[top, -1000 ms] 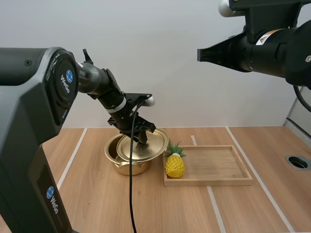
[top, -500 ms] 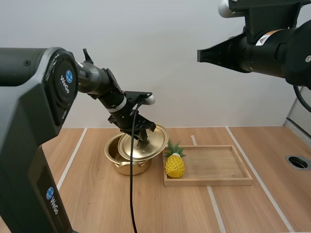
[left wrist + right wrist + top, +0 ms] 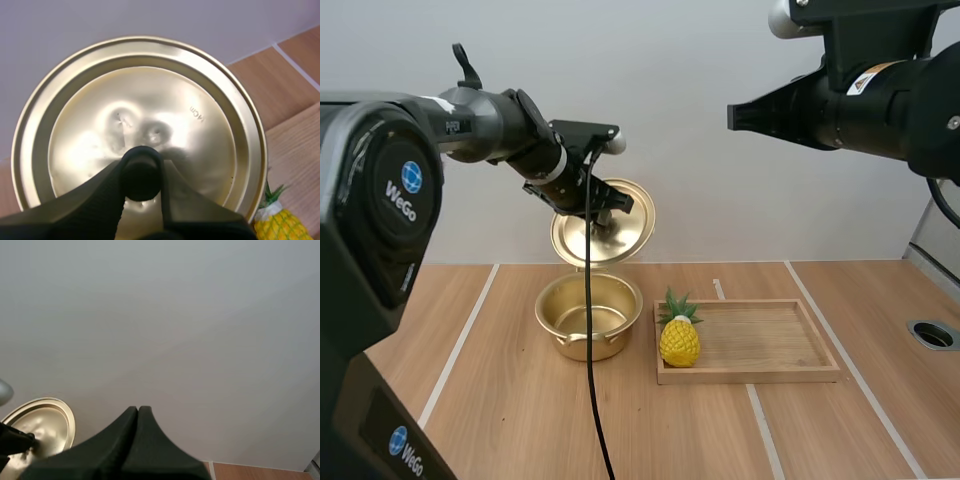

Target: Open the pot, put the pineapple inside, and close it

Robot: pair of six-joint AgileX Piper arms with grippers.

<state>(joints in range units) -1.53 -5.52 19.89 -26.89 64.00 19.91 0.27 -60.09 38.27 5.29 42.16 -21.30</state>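
Grips the lid (image 3: 620, 238) by its black knob (image 3: 141, 170) with the left pincer (image 3: 604, 214), fingers pinched on either side of it. Has hoisted it within the last second: rested tilted on the rim of the pot (image 3: 582, 346) then, hangs well above that rim now, tipped steeply. Leaves the pot open and bare inside, standing on the table (image 3: 520, 420) just beside the left end of the wooden tray (image 3: 750, 375).

Finds the pineapple (image 3: 679, 340) upright in the tray's left end, toward its near corner, close to the pot and untouched. Keeps the right pincer (image 3: 137, 412) closed on nothing, fingers pressed together as one wedge, high over the table's right side and well apart from the fruit.

Counts the opening step as done, by this look. Puts the loading step next: probably calls for bringing the right arm down to the pineapple while holding the lid clear of the pot's mouth. Warrants some care with a lid held only at a small knob and so steeply canted; could swing or slip.
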